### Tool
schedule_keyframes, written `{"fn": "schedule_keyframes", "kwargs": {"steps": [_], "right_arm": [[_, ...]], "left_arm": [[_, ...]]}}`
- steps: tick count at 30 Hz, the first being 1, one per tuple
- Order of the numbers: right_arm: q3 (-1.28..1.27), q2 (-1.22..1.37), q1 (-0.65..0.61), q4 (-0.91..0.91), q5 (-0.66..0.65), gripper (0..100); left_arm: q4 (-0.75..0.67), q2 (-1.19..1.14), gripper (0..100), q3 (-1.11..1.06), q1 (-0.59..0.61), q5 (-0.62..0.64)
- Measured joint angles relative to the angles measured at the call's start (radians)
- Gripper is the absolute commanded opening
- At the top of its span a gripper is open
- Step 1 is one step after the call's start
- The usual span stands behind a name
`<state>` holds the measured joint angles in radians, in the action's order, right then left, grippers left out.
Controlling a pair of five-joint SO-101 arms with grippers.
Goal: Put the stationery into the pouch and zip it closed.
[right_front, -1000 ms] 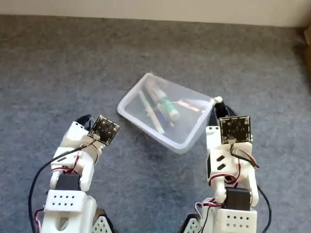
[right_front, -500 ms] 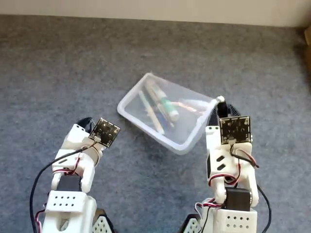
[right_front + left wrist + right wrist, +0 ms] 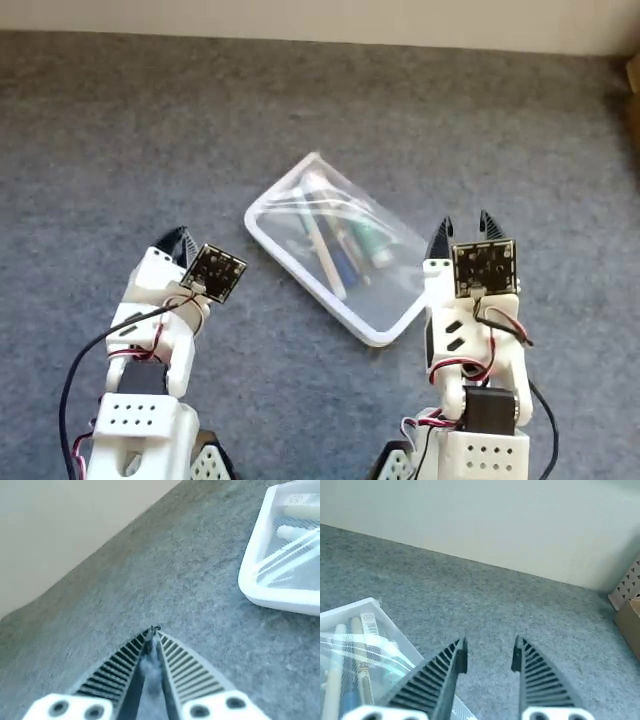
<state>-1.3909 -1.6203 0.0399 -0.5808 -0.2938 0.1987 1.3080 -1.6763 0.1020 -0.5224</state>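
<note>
Stationery (image 3: 335, 255) sits inside the pouch (image 3: 395, 300), flat at mid-worktop (image 3: 150, 120); whether the zip is shut I cannot tell; left jaws pressed together, right jaws spread, both empty beside it.

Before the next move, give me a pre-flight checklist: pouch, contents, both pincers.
1. Stationery inside pouch: ok, pens show through the clear wall.
2. Pouch zipped: cannot tell, the zipper is not discernible.
3. Pouch lying flat on the carpet between the arms: ok.
4. Right pincer open and empty, beside the pouch's near corner: ok.
5. Left pincer ready to grasp: not ok, shut, empty, apart from the pouch.
</note>
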Motion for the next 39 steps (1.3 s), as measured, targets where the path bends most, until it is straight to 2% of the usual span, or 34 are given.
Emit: {"fn": "schedule_keyframes", "kwargs": {"steps": [1,10,18,26,35,39], "right_arm": [[0.000,0.000,0.000,-0.018,0.000,0.5],[0.000,-0.005,-0.028,-0.063,0.000,1.1],[0.002,-0.203,-0.040,-0.135,0.000,1.1],[0.000,-0.206,-0.141,-0.149,0.000,1.1],[0.032,-0.206,-0.351,-0.149,0.000,1.2],[0.015,-0.212,-0.381,-0.180,0.000,1.2]], "left_arm": [[-0.005,0.000,1,0.000,0.000,0.000],[-0.008,0.002,1,0.000,0.000,0.000],[-0.008,0.002,1,-0.002,0.000,0.000],[-0.008,0.002,1,-0.002,0.000,0.000],[-0.008,0.002,1,-0.002,0.000,0.000],[-0.008,0.002,1,-0.002,0.000,0.002]]}}
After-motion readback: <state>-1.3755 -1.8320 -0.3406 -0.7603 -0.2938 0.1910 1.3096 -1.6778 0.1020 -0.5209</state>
